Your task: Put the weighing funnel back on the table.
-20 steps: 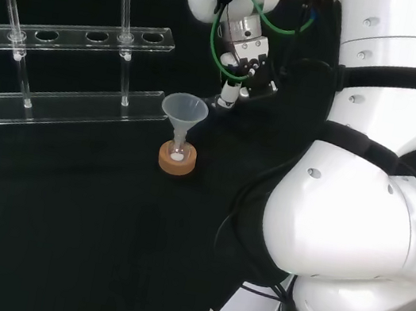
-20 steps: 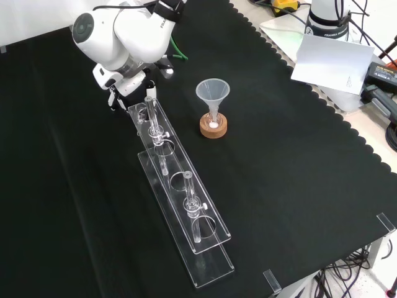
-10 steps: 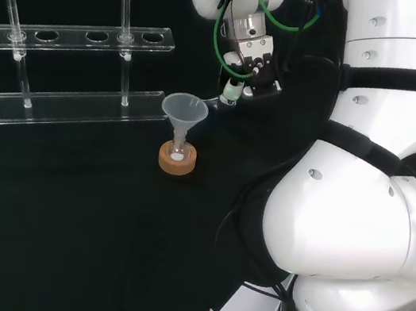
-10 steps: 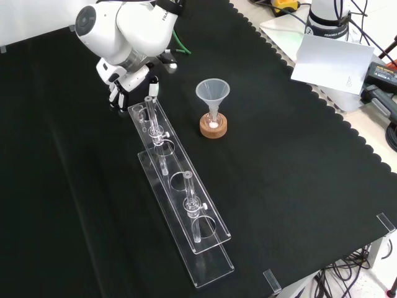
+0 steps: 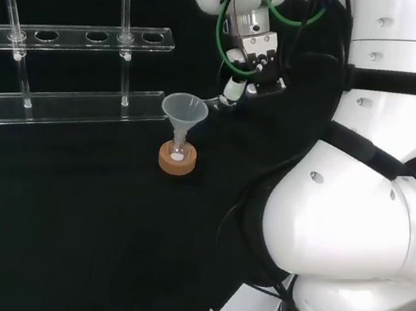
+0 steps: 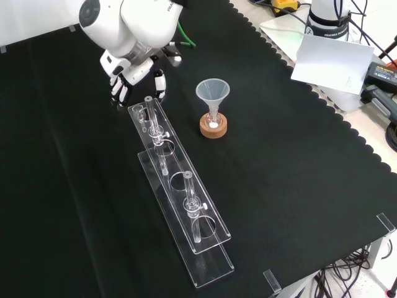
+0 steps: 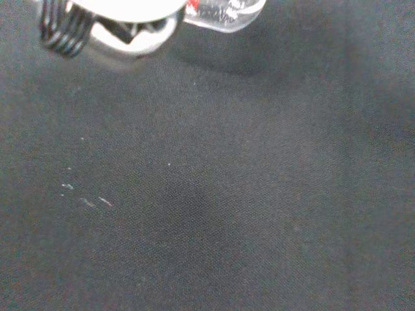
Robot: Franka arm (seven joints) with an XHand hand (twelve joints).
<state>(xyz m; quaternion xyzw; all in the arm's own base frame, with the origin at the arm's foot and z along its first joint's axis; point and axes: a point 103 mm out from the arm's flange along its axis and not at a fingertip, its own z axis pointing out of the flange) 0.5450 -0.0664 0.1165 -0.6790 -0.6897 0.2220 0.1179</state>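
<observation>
**Hand and weighing funnel, late in the put-down.** In the front view the hand hangs over the cloth, at 10 o'clock from the other funnel on the cork base and just past the far end of the rack. In the wrist view the weighing funnel is a clear piece just beside the hand's white part. The hand is free of the funnel, which rests on the cloth. Treat release as done, with withdrawing left to do.
</observation>
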